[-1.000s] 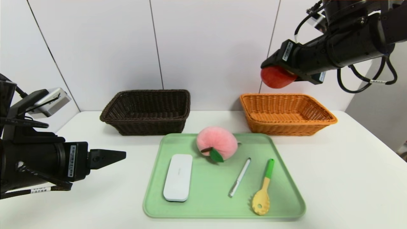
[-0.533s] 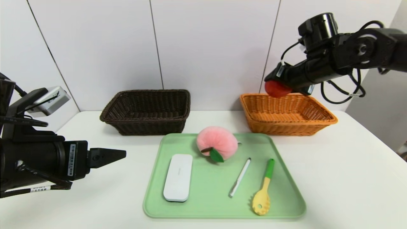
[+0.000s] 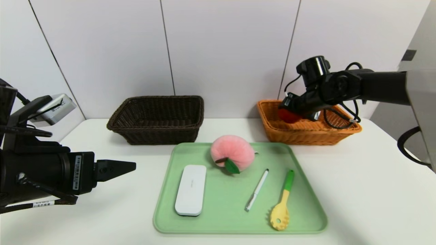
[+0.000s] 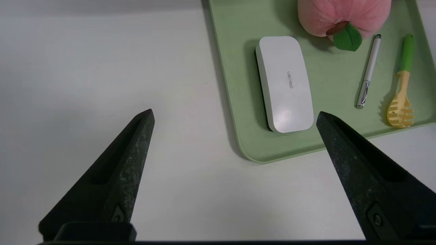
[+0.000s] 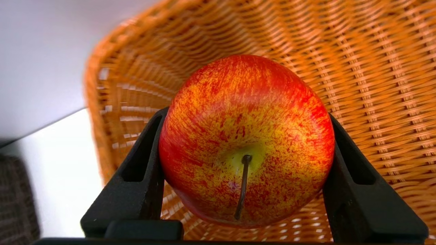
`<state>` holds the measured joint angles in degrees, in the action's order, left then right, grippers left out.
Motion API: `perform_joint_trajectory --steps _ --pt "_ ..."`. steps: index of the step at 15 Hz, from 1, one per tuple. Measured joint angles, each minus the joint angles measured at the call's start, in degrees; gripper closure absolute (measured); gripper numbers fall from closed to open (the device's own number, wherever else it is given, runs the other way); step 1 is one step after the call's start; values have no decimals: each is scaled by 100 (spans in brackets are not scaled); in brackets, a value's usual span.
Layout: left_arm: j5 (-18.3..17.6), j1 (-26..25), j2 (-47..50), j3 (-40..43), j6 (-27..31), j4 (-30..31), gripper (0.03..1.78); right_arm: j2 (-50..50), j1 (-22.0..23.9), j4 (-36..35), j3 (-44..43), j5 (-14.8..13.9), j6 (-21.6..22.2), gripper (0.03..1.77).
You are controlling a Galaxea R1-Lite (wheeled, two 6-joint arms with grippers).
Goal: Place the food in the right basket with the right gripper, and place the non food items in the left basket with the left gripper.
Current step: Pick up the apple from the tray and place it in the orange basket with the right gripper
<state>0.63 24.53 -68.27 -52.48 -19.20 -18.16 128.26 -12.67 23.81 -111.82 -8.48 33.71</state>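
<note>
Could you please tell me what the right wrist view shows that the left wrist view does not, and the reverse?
Only the right wrist view shows the right tool around the red-yellow apple, stem toward the camera, inside the orange basket.

Only the left wrist view shows the left tool open and empty over the table, plus the green tray with the white case, pink plush peach, pen and yellow-green spoon.

Both show a bare patch of the white table.
</note>
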Motion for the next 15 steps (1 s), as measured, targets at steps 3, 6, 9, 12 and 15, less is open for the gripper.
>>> perform_joint_trajectory --steps 3,6,9,12,15 --pt "-37 0 -9 13 -4 -5 12 83 24 -11 -9 -33 -6 41" --pt "-59 2 -41 63 -39 1 12 49 32 284 2 -206 -80 31" --pt "-43 17 -72 87 -26 33 12 -61 44 494 11 -210 -435 24" --pt "-50 212 -98 66 10 441 12 -334 60 436 9 -144 -521 19" --pt "0 734 -304 -85 -9 507 12 -878 -48 546 2 -72 -574 16"
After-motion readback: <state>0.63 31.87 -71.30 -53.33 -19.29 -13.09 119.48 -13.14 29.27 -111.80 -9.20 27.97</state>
